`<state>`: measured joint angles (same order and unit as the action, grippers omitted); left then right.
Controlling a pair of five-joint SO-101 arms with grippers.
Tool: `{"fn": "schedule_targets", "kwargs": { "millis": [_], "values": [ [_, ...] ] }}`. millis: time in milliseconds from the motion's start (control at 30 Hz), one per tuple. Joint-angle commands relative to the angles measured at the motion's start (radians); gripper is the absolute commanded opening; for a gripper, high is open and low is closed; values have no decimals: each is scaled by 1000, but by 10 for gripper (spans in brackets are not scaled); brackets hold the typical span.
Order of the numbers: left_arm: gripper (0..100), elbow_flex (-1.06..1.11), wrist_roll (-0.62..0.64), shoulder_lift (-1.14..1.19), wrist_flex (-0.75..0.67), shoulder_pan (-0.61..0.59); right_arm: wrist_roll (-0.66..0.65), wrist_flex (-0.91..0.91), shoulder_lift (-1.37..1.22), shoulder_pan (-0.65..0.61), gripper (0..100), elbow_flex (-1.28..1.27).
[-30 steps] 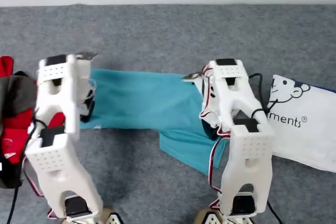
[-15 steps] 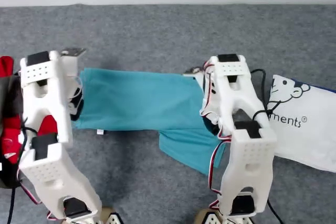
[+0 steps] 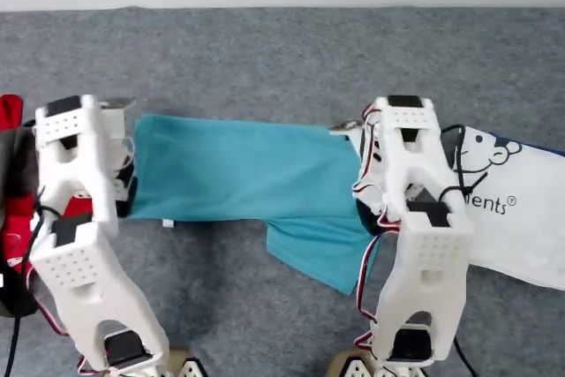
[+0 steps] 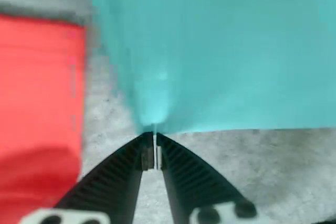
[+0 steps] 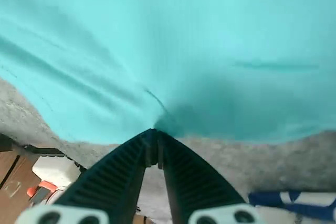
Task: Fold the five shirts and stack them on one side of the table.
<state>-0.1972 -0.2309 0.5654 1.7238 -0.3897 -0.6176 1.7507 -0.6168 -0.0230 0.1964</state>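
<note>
found the teal shirt (image 3: 238,172) laid flat as a long band across the middle of the grey table (image 3: 265,50), stretched between the two arms. noted a straight near edge along most of it, with a slanted flap of the same cloth sticking out toward the arm bases just beside the right arm (image 3: 415,174). caught the left gripper (image 4: 154,140) clenched on the shirt's left end, ribbed black jaws pressed together and the cloth puckered into a small ridge right at their tips. caught the right gripper (image 5: 154,136) clamped the same way on the opposite end, jaws closed, with creases of teal fanning away from the pinch. saw grey table surface beneath both grippers, just short of the shirt's edge. spotted a red shirt (image 3: 16,218) bunched at the table's left edge, just beside the left arm (image 3: 75,183) and close to the teal shirt's left end without clearly touching it, with a dark grey garment (image 3: 18,161) heaped on top of it. spotted a white shirt (image 3: 521,218) with a printed cartoon figure lying on the right side, partly hidden behind the right arm, near the teal shirt's right end; could not tell whether touching there.
</note>
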Motion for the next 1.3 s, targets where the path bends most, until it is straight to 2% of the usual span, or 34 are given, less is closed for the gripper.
{"fn": "schedule_targets", "kwargs": {
  "millis": [0,133,300,533,800,1067,1267],
  "values": [
    [18,-45,0,-133,31,17,8,45,197,24,9,38],
    [19,-39,2,-318,31,158,9,44,424,61,9,29],
    [21,-39,-2,-465,31,411,9,44,664,182,9,29],
    [125,-38,-3,-476,31,717,3,44,871,392,9,9],
    [168,94,-89,-474,6,1025,2,44,1007,510,9,-160],
    [216,260,-94,-471,-152,1169,0,44,1125,585,9,-275],
    [218,265,-95,-330,-193,1232,0,44,1193,596,9,-338]
  ]
}}
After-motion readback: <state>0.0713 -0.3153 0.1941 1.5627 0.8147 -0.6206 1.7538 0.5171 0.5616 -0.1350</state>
